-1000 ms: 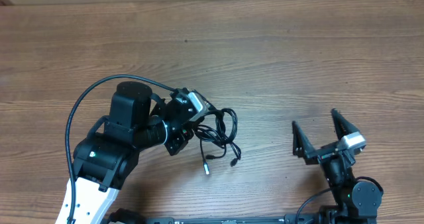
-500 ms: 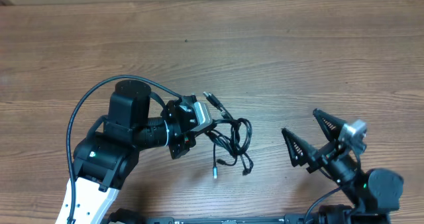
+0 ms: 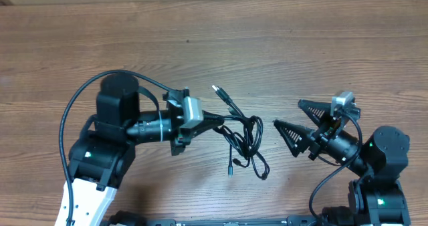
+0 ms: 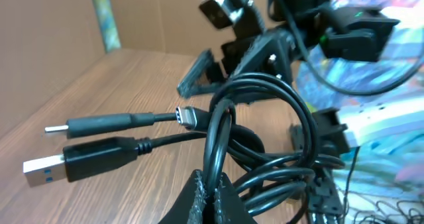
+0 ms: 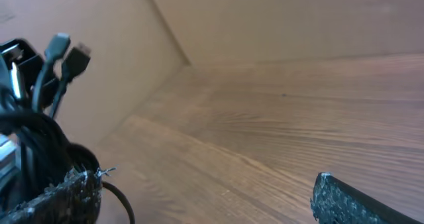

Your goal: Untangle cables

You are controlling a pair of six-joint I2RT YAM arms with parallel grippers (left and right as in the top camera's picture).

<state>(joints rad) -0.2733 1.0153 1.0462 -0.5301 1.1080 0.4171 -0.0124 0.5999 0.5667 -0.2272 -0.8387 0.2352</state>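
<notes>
The cables are thin black cords looped in a bundle, held above the wood table at centre. Plug ends stick out up-left and hang down. My left gripper is shut on a strand of the cables; in the left wrist view its jaws pinch one black loop, with a USB plug to the left. My right gripper is open, tilted toward the bundle, just right of it. In the right wrist view the cables sit by its left finger.
The wooden table stretches behind and to both sides. A thick black arm wire arcs over my left arm. A cardboard wall shows behind in the right wrist view.
My left gripper has carried the cables to the right and lifted them. My right gripper has turned and swung left toward the bundle, staying open.
</notes>
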